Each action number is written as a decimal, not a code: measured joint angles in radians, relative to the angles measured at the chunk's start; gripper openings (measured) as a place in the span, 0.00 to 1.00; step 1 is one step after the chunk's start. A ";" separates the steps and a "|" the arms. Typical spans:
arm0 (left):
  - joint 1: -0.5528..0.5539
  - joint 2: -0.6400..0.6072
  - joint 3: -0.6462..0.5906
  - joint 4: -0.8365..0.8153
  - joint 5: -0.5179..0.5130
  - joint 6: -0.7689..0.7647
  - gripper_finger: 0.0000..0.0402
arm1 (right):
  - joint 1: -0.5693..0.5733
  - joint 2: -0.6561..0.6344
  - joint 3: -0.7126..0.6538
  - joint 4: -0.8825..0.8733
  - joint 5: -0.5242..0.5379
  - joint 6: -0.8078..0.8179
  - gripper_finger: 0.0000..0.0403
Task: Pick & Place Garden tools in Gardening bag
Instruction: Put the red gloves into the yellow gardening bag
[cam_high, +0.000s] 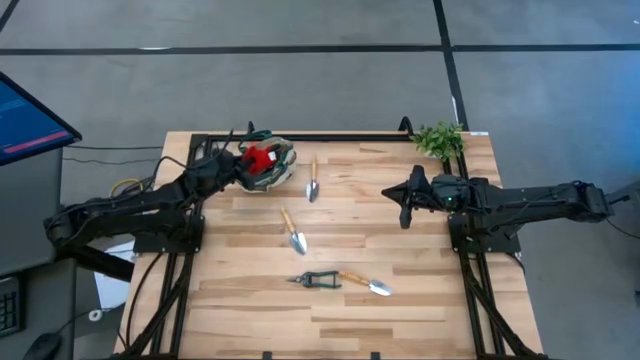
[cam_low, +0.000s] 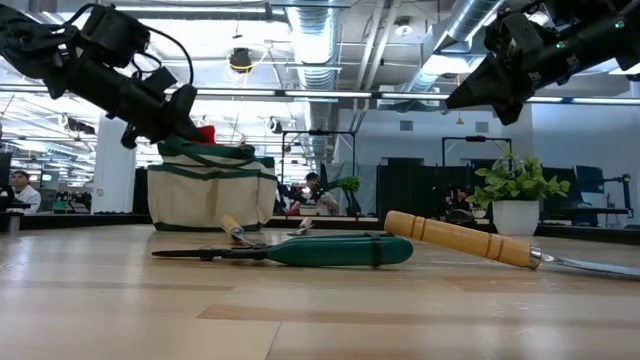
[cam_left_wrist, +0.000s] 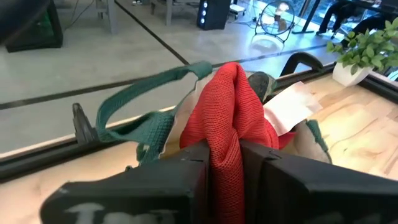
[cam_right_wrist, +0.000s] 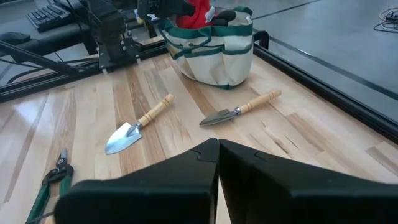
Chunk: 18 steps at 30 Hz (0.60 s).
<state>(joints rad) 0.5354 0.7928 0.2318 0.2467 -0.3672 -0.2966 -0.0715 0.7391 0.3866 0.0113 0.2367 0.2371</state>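
Note:
The beige gardening bag (cam_high: 280, 170) with green trim stands at the table's far left; it also shows in the low view (cam_low: 212, 188). My left gripper (cam_high: 243, 166) is over its mouth, shut on the red glove (cam_left_wrist: 227, 106). My right gripper (cam_high: 404, 196) is shut and empty above the table's right part, near the plant. Three wooden-handled trowels (cam_high: 313, 180) (cam_high: 294, 232) (cam_high: 366, 283) and the dark-handled shears (cam_high: 314, 280) lie flat on the table. My left gripper pinches the red glove between its two fingers, on a bunched fold of the knit cloth (cam_left_wrist: 225, 155). The fingers come slanting down from the table's left side. The glove runs forward from the fingers over the bag's open mouth (cam_left_wrist: 273, 93); its far end is hidden inside.
A potted green plant (cam_high: 440, 138) stands at the far right corner. A black frame rail (cam_high: 330, 137) runs along the table's far edge. A white tag (cam_left_wrist: 289, 106) lies in the bag's mouth. A monitor (cam_high: 25, 115) stands off the table's left.

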 joint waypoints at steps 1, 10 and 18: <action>0.000 0.001 0.000 0.000 0.000 0.000 0.06 | 0.000 0.000 0.000 0.000 0.000 0.000 0.00; 0.000 0.001 0.000 0.007 0.000 -0.045 0.23 | 0.000 0.000 0.000 0.000 0.000 0.000 0.00; 0.000 -0.001 0.000 0.061 0.001 0.003 0.46 | 0.000 0.000 0.000 -0.002 0.000 0.000 0.00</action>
<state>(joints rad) 0.5354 0.7918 0.2314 0.3073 -0.3663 -0.2940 -0.0719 0.7391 0.3866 0.0093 0.2367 0.2369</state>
